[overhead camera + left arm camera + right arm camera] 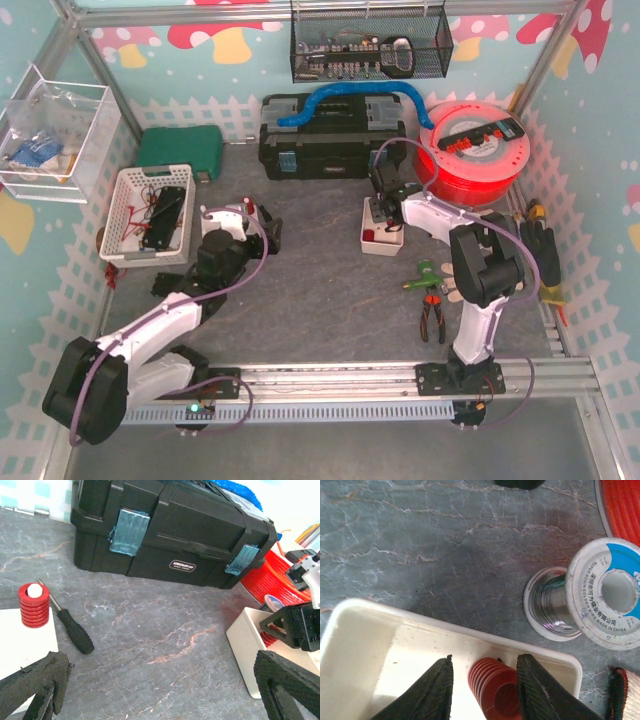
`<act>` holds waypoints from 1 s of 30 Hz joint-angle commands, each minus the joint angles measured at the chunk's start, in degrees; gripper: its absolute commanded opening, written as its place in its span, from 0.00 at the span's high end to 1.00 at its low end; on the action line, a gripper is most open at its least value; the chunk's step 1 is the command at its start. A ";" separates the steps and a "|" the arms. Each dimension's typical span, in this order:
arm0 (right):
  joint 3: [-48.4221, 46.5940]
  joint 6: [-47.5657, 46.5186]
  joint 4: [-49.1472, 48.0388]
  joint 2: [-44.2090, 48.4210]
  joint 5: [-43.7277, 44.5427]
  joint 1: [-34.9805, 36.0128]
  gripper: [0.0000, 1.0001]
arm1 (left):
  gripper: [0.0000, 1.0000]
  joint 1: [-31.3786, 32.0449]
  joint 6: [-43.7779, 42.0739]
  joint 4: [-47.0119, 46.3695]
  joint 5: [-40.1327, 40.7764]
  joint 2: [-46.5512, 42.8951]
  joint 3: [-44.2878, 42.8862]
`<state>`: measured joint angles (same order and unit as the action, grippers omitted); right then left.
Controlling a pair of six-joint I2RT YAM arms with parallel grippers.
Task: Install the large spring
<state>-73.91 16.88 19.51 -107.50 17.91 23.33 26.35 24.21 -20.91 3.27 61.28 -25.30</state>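
On the solder spool I can read "MADE IN CHINA" and part of "ROSIN SOLDER", beside some Chinese characters. The toolbox carries a small white logo too small for me to read.

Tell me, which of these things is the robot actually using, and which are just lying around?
For the job:
spring
tray it lies in
right hand, fingers either side of the spring

Just lying about:
toolbox
screwdriver
solder reel
pliers
red spool
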 commanded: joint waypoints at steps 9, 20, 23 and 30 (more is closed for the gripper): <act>-2.67 -0.37 4.60 -3.96 2.24 -0.31 0.53 | 0.01 0.11 -1.14 -1.61 0.87 -0.97 1.00; -3.08 -0.49 3.87 -2.99 -2.82 -0.32 0.58 | 0.01 0.11 -1.24 -1.46 0.99 -1.47 1.10; -2.98 -1.02 3.89 -2.67 -2.08 -0.30 0.59 | 0.01 0.18 -1.24 -1.44 1.12 -1.94 1.24; -2.91 -1.08 3.65 -1.78 -2.16 -0.30 0.61 | 0.01 0.19 -1.44 -1.15 1.04 -1.59 0.91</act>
<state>-76.16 15.88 22.70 -110.10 18.37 22.87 26.35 23.90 -21.32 3.49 60.10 -24.75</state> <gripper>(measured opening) 0.391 0.990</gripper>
